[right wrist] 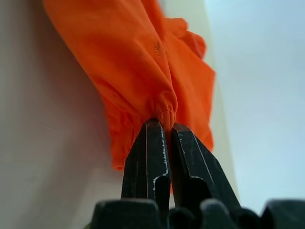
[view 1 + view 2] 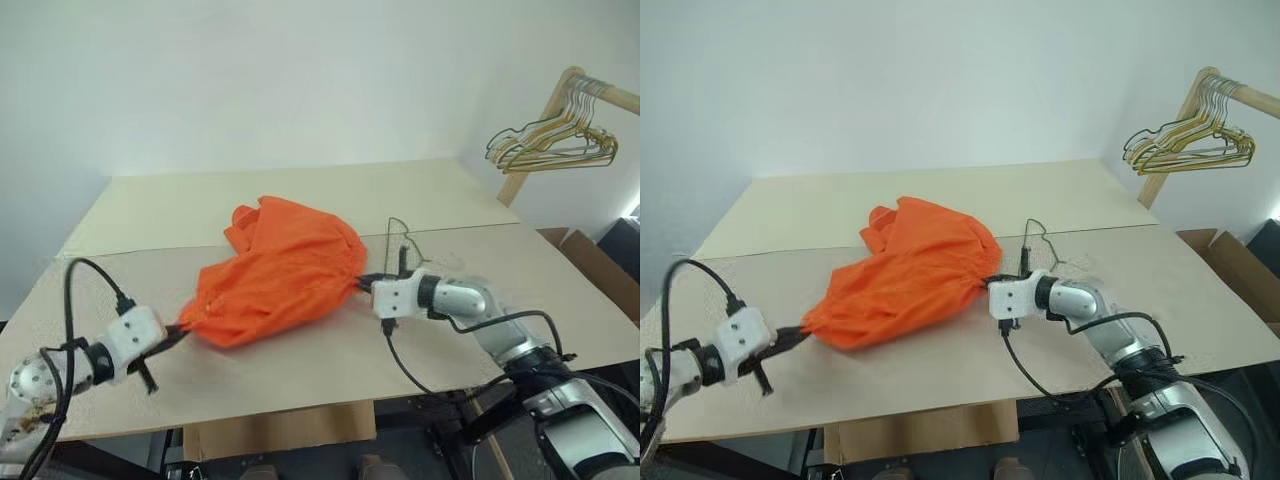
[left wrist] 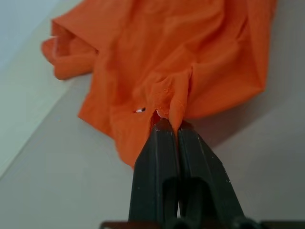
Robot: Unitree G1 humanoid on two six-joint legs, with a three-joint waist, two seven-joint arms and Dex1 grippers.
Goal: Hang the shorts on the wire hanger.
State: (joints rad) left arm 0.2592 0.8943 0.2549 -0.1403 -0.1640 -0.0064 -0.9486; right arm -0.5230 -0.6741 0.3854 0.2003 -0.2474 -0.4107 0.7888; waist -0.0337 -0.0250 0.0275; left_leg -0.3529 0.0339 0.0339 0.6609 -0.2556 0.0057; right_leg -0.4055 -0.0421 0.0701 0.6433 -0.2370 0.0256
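Orange shorts stretched low over the bench between both tools. Left tool clamped on one bunched edge, right tool clamped on the opposite edge. Wire hanger just beside the right tool.

Soft, even light is washing over the pale table with no glare showing, the orange shorts are casting only a faint shadow along their near edge, and in the wrist views the black fingers and the fabric are both staying fairly sharp.
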